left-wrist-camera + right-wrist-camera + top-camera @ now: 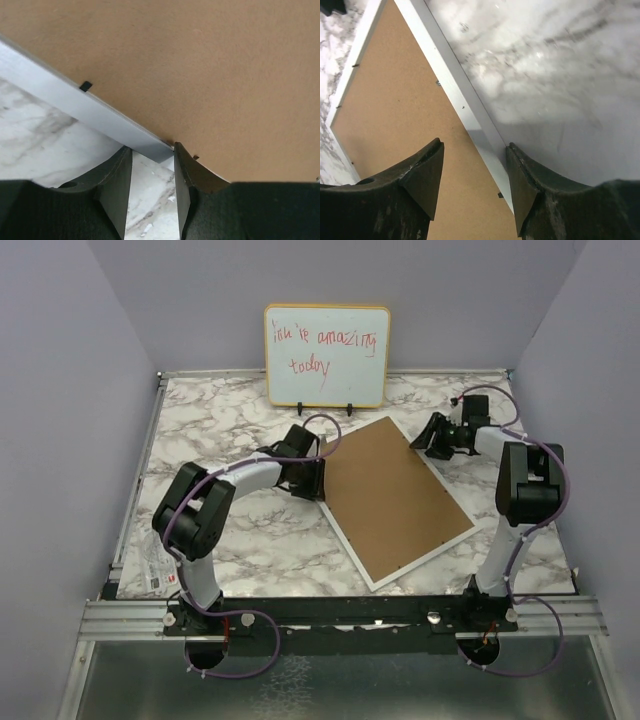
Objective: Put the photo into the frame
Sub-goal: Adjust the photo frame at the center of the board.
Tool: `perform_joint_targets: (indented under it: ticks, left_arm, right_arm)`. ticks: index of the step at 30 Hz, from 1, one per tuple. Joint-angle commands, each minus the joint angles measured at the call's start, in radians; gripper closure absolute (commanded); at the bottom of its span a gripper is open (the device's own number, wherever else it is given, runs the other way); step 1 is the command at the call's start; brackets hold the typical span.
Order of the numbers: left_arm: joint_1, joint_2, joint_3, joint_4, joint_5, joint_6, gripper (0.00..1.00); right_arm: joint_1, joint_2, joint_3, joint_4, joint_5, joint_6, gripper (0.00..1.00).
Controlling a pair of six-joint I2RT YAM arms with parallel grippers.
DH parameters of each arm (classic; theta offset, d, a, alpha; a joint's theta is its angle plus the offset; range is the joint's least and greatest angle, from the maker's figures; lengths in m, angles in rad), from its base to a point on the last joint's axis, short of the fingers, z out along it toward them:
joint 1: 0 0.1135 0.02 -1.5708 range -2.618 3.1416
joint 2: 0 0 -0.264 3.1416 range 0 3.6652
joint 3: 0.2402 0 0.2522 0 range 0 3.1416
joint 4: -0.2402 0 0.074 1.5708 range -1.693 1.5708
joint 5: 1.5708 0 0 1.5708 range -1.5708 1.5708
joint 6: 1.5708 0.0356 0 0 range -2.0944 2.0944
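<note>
On the marble table (250, 540), the white-rimmed frame (75, 102) is straddled: right gripper (475, 145) open, left gripper (151, 148) half-closed, hold unclear; the brown backing board (395, 500) seemingly must be lifted next.

Between your right gripper's (475, 145) black fingers (427, 175) runs the frame's (455, 85) white rim. Plain brown board (400, 115) lies by one finger and grey-veined white marble table (555, 75) by the other.
</note>
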Motion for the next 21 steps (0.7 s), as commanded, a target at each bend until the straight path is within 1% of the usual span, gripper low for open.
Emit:
perform_joint_targets:
  ticks: [1,3,5,9,11,12,13,15,16,19,21]
  left_arm:
    - [-0.126,0.056,-0.096,-0.117,0.042,0.067,0.62]
    - [-0.131,0.039,-0.094,-0.135,0.013,0.063,0.60]
    - [-0.126,0.011,-0.075,-0.164,-0.033,0.071,0.55]
    - [-0.078,-0.039,0.026,-0.238,-0.106,0.103,0.30]
    - [-0.041,-0.054,0.088,-0.264,-0.138,0.120,0.16]
    - [-0.023,-0.058,0.132,-0.270,-0.164,0.127,0.08]
    - [-0.007,-0.060,0.166,-0.270,-0.191,0.136,0.02]
    - [0.022,-0.038,0.235,-0.255,-0.215,0.170,0.01]
    - [0.034,-0.016,0.277,-0.248,-0.228,0.183,0.01]
    - [0.065,0.086,0.399,-0.251,-0.243,0.215,0.01]
    - [0.093,0.161,0.476,-0.250,-0.218,0.211,0.01]
  right_arm:
    - [0.048,0.091,0.066,-0.061,-0.261,-0.137,0.44]
    - [0.048,0.095,0.102,-0.090,-0.213,-0.155,0.44]
    - [0.048,0.082,0.130,-0.113,-0.108,-0.150,0.44]
    - [0.048,0.035,0.196,-0.180,0.152,-0.044,0.43]
    - [0.048,-0.006,0.213,-0.204,0.210,-0.003,0.43]
    - [0.048,-0.038,0.216,-0.208,0.221,0.024,0.43]
    - [0.048,-0.061,0.214,-0.213,0.215,0.046,0.42]
    - [0.048,-0.100,0.207,-0.226,0.206,0.113,0.43]
    - [0.048,-0.119,0.189,-0.218,0.174,0.144,0.44]
    - [0.048,-0.167,0.106,-0.143,0.058,0.238,0.46]
    - [0.070,-0.190,0.057,-0.087,0.020,0.291,0.47]
